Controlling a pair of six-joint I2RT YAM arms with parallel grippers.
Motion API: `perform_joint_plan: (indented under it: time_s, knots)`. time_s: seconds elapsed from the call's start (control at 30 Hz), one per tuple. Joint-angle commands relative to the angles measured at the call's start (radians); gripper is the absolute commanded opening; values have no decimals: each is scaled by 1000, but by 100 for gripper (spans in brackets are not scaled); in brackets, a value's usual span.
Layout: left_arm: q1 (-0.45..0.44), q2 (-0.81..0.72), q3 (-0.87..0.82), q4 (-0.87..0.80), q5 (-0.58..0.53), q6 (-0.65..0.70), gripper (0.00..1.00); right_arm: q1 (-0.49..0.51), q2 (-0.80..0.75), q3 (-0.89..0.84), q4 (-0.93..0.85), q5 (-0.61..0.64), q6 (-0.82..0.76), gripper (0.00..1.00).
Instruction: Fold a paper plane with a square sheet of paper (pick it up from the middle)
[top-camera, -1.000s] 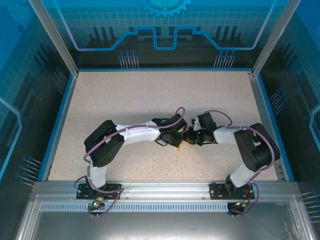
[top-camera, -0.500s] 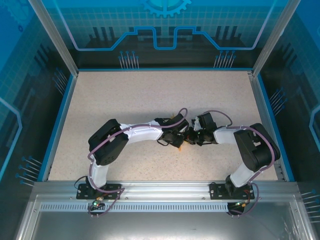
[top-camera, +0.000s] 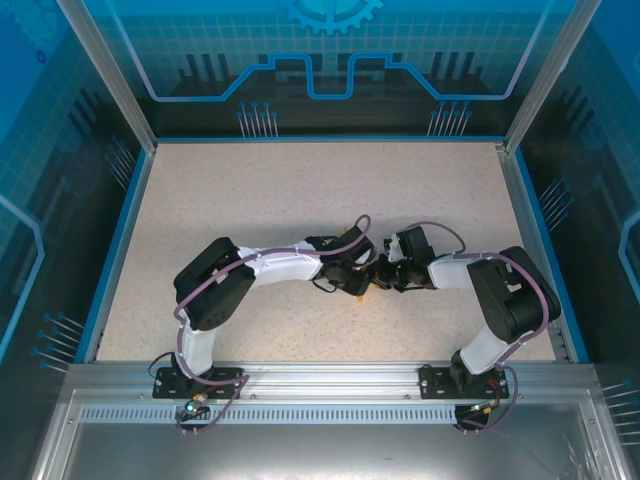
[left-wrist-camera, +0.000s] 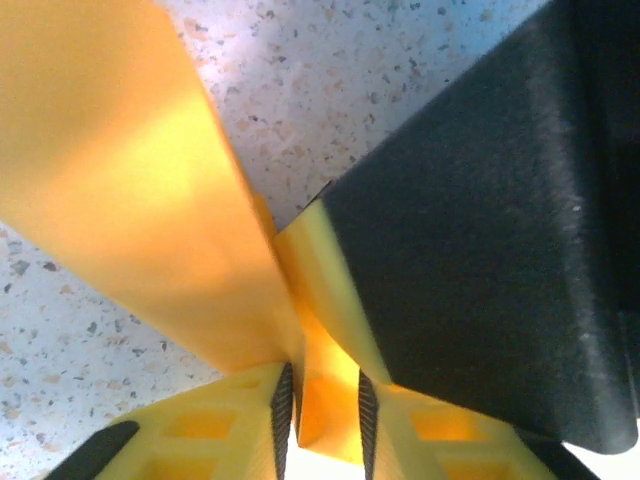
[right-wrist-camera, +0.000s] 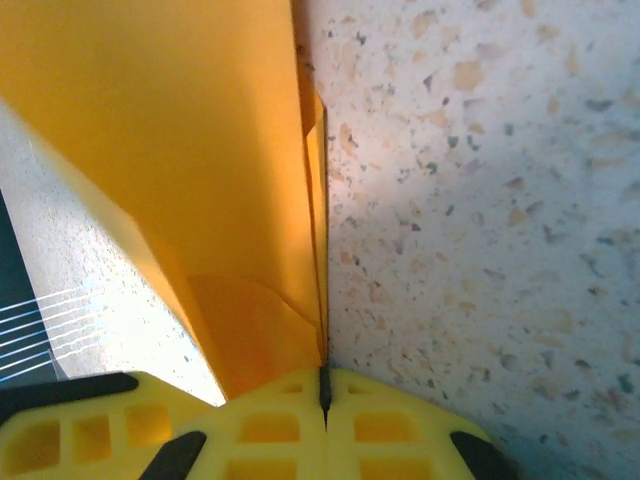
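Spread slightly wider than a second ago, left gripper (left-wrist-camera: 323, 402) around paper (left-wrist-camera: 130, 170), right gripper (right-wrist-camera: 323, 388) pinching it; risks fold springing open unsupported.

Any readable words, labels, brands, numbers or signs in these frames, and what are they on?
None can be read.
The orange paper and the speckled table carry no print.
The blue back wall bears a gear emblem and circuit-style lines, but no letters or digits.

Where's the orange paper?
In the top view, the orange paper sits in the middle of the table, between the left tool and the right tool, which pinches it.
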Motion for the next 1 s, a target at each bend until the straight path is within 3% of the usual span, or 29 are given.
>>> perform_joint_plan:
  time_s: [0.0, 0.57, 0.97]
  knots:
    - [27, -64, -32, 98, 77, -45, 30, 0, 19, -19, 26, -31, 7, 2]
    - [107, -114, -104, 204, 198, -118, 41, 0, 5, -15, 3, -20, -8, 1]
    - [119, -81, -97, 201, 224, -125, 41, 1, 5, -17, -3, -13, -17, 1]
